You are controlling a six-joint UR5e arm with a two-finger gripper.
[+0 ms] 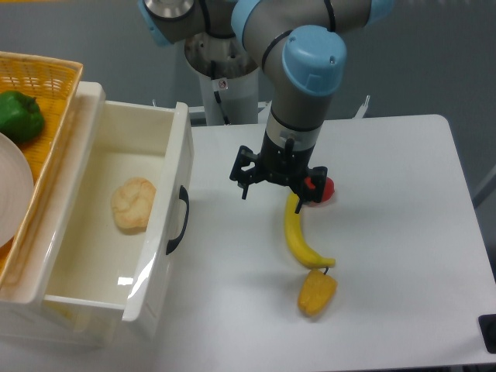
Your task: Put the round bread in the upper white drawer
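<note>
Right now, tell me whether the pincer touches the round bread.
Apart. The camera shows the pincer over the table, and the round bread inside the upper white drawer.

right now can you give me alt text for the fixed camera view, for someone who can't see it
The round bread lies inside the open upper white drawer at left. The robot's hand hangs open and empty over the white table, above a banana, beside a red fruit and an orange-yellow piece.

Glossy white plastic upper white drawer (159, 256), bumpy matt round bread (133, 204), woven basket (48, 85).
</note>
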